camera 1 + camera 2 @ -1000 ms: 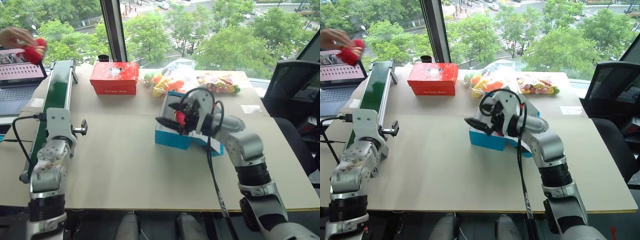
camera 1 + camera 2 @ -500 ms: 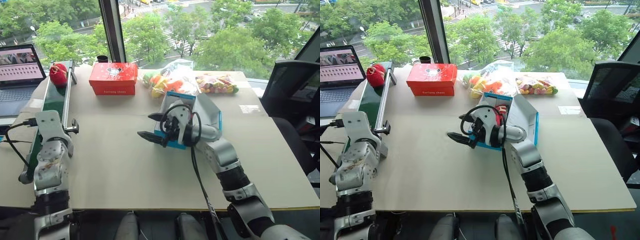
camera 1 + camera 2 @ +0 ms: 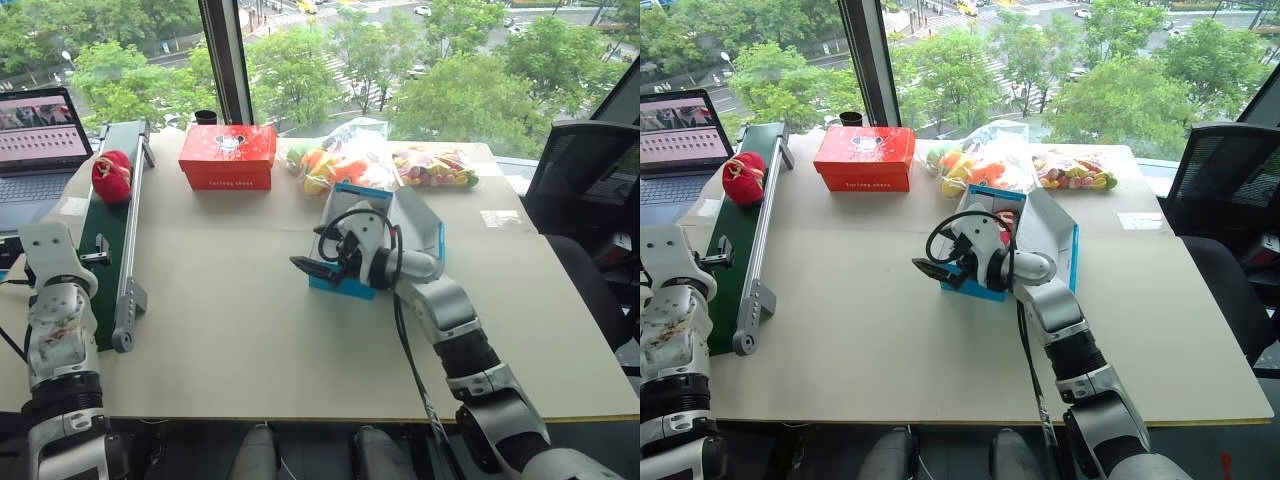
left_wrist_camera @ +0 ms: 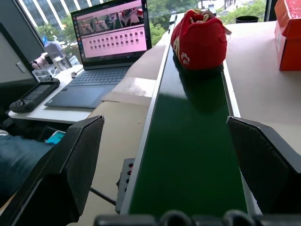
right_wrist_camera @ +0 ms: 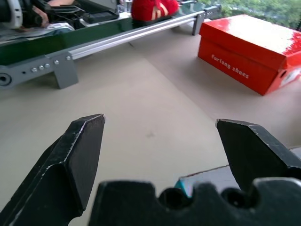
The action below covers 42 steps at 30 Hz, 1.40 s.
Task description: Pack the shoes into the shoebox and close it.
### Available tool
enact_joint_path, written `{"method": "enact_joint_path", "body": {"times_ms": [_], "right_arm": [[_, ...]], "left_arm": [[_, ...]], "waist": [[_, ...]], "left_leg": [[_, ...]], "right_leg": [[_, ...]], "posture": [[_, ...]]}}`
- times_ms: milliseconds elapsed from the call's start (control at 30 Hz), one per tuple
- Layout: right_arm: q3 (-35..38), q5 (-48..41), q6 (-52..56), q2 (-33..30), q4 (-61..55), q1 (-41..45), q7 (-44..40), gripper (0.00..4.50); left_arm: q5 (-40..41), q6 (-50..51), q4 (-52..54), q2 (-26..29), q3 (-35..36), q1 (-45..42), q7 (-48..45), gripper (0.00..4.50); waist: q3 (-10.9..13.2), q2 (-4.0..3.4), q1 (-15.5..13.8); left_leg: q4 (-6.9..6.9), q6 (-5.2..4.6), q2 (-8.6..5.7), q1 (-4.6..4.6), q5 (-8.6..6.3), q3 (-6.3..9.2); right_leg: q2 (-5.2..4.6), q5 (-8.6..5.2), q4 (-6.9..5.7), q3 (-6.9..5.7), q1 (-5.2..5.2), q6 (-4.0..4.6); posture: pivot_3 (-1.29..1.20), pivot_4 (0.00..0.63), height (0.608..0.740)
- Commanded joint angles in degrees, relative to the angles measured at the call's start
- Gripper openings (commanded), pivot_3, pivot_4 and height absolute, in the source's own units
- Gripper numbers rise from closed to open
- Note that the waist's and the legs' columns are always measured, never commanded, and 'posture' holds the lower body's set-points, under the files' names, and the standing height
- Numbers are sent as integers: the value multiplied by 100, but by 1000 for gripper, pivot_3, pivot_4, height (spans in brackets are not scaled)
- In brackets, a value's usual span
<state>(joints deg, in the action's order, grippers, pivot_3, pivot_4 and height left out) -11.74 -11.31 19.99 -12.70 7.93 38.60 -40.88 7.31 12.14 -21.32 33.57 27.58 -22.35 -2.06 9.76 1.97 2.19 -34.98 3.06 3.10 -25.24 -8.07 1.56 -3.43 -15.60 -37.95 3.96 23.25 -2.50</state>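
One red shoe (image 3: 112,175) lies on the green conveyor belt (image 3: 108,215) at the left, toward its far end. The light-blue shoebox (image 3: 350,283) stands at mid-table with its lid (image 3: 420,225) raised; a bit of red (image 3: 1006,222) shows inside it. My right gripper (image 3: 312,250) hangs open and empty at the box's near left corner, pointing left over bare table. My left gripper (image 4: 164,123) is open and empty at the belt's near end, facing along it toward the shoe (image 4: 200,40).
A red box with a mouse print (image 3: 228,155) and bagged toys (image 3: 340,160) sit at the back. A laptop (image 3: 35,125) is at far left, a black chair (image 3: 575,170) at right. Bare tabletop lies between conveyor and shoebox.
A person's hand set the red shoe on the belt's far end and withdrew; the shoe has come nearer. My left arm swung left. The right gripper moved only a little, still by the box's near left corner.
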Motion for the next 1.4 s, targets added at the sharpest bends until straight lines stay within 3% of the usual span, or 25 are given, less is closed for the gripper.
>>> {"method": "enact_joint_path", "body": {"times_ms": [33, 500, 733, 767, 900, 933, 1033, 1200, 1400], "right_arm": [[126, -10, -121, -6, -153, 143, 13, 4498], [140, -21, 27, -112, -226, 199, 0, 4498], [111, -18, 120, -166, -286, 181, -11, 4498], [112, -17, 131, -169, -287, 184, -9, 4500], [106, -12, 175, -171, -301, 194, 5, 4500], [112, -23, 205, -173, -319, 203, 6, 4500], [369, -388, 561, -41, -436, 262, 69, 4500], [1989, -2349, 2312, 666, -482, 689, 917, 4500], [3273, -3589, 3568, 930, -17, 1021, 2215, 4500]], "left_arm": [[148, -525, -398, 58, 86, -179, -174, 4477], [199, -1311, -1903, -45, -208, -797, -471, 4477], [555, -968, -2358, -65, 27, -875, -472, 4477], [670, -957, -2314, -97, 91, -872, -512, 3950], [902, -859, -2065, -195, 181, -879, -499, 2737], [958, -807, -1902, -243, 161, -920, -493, 2497], [1334, -634, -1172, -500, 79, -1072, -771, 2484], [2814, 705, 1000, -1341, -440, -1160, -1723, 2484], [3727, 1963, 2853, -2062, -1478, -1159, -1882, 2484]], "waist": [[0, 0, 1], [0, 1, 4], [-1, 0, 7], [-1, 0, 8], [-1, 0, 9], [-1, 0, 9], [-1, 0, -28], [4, 9, -169], [3, 11, -121]], "left_leg": [[1, 0, 0, 0, 0, 0], [0, 0, 0, 0, 0, 0], [-1, 0, -1, 4, 0, 0], [-1, 0, 0, 8, 0, 0], [-2, 1, 0, 12, 4, 0], [-2, 1, 0, 13, 6, 0], [-1, 2, 0, 13, 8, 1], [-7, 17, -1, -10, 18, 7], [4, 15, -4, -11, 17, 16]], "right_leg": [[0, 0, -1, 0, 0, 0], [0, 0, -1, -1, 0, 0], [0, 0, -5, -1, -2, 0], [0, 0, -7, -1, -4, 0], [1, 0, -12, -1, -6, 0], [1, 0, -13, -1, -7, 0], [1, 0, -14, -1, -7, 1], [0, 1, -10, -7, -5, 1], [-1, 2, -4, -7, -7, 1]], "posture": [[0, 150, 739], [0, 150, 739], [0, 150, 739], [0, 150, 739], [0, 150, 739], [0, 150, 739], [0, 150, 739], [0, 150, 739], [0, 150, 739]]}}
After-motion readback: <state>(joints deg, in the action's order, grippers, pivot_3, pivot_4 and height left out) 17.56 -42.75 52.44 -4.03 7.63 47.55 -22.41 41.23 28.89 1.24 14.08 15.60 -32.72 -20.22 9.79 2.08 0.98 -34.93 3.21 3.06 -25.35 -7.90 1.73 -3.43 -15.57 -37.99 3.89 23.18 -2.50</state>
